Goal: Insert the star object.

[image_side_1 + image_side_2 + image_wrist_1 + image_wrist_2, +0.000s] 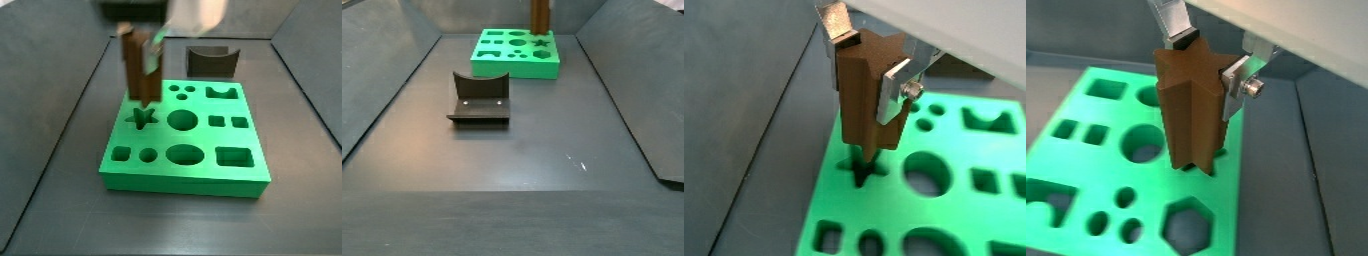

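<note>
The star object is a tall brown ridged peg [862,100], also seen in the other wrist view [1189,110]. My gripper [867,55] is shut on its top end and holds it upright. The peg hangs over the green board [958,150], with its lower end right above the star-shaped hole [862,172]. In a side view the peg [136,65] stands over the star hole [142,118] at the board's left side, with the gripper [147,38] above. In the other side view the peg [540,15] rises from the far board [509,68]. I cannot tell whether the tip has entered the hole.
The board has several other shaped holes, among them a round one [183,121] beside the star hole. The dark grey fixture [211,60] with a curved notch stands behind the board and shows mid-floor in the other side view [478,100]. Grey walls enclose the floor.
</note>
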